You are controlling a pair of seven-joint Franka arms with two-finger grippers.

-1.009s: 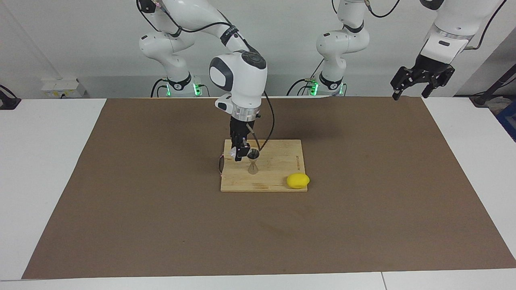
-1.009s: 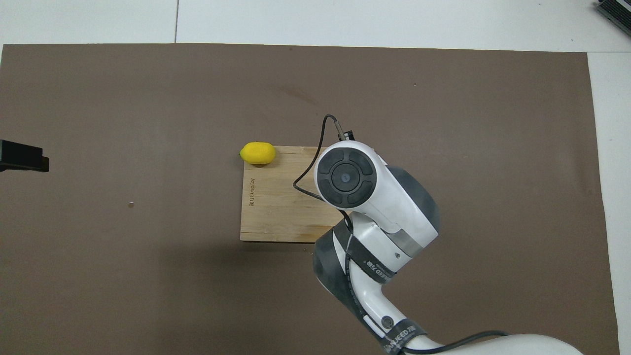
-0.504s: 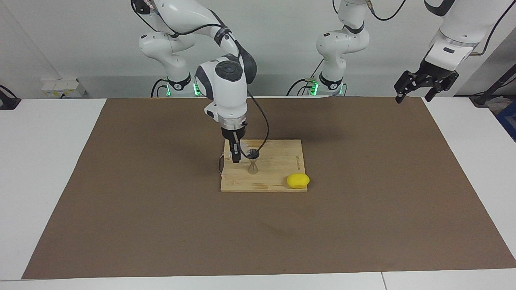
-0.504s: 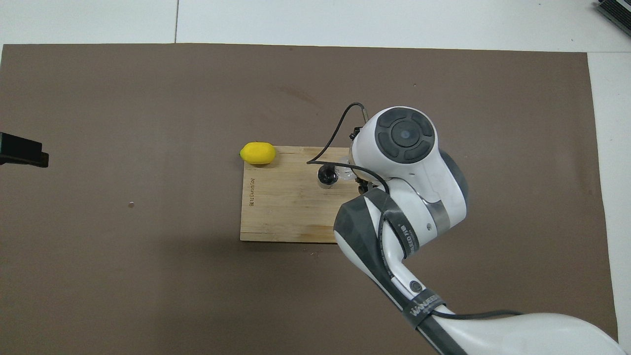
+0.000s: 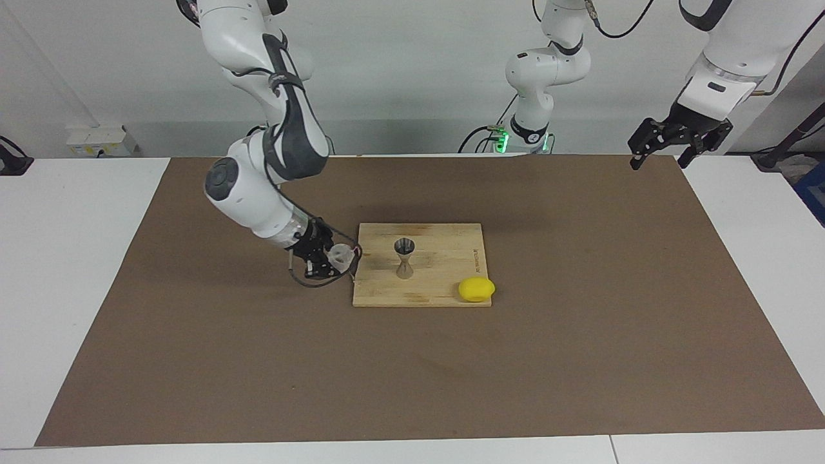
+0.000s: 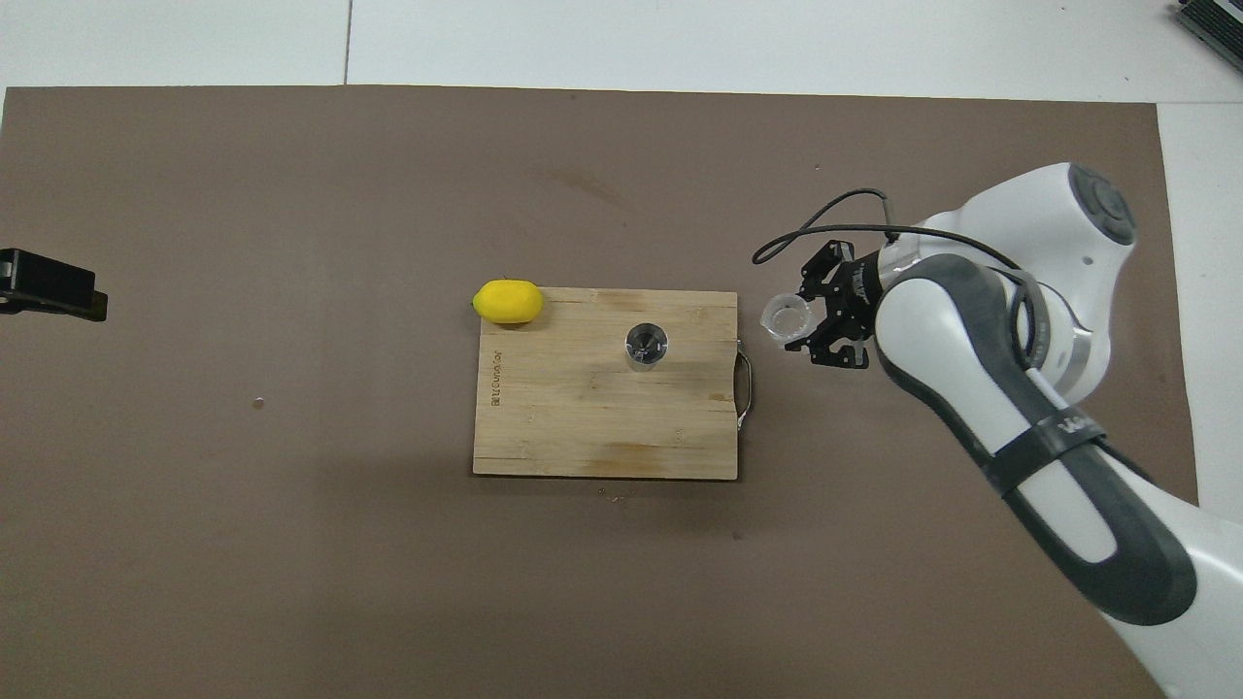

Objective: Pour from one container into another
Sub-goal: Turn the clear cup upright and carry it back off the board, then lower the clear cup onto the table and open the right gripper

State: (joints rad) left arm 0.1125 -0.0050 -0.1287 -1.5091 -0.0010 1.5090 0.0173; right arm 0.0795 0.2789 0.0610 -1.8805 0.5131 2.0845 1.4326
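The brown mat [image 5: 412, 361] covers most of the table. At its centre lies the wooden cutting board [image 5: 445, 283], metal handle [image 6: 746, 386] toward the right arm's end. With the board as a clock face in the overhead view, twelve pointing away from the robots, the lemon [image 5: 476, 289] rests on the eleven o'clock corner. The steel jigger [image 5: 404, 257] stands upright slightly toward one o'clock of the board's centre.

The right gripper [image 5: 330, 259] is low over the mat just off the board's three o'clock edge. Its fingers are clamped on the clear ribbed cup [image 6: 786, 316], which is carried mouth-up or slightly tilted and apart from the jigger. The left gripper [image 5: 677, 138] waits high over the mat's side at the left arm's end, fingers spread, holding nothing.

Judged status: cup clear of the jigger; set-down likely remains.

Hazards:
- Releasing the cup while tilted could tip or roll it.
- Lowering it onto the board's handle could leave it unstable.
- A sweep toward the board could topple the narrow-waisted jigger.
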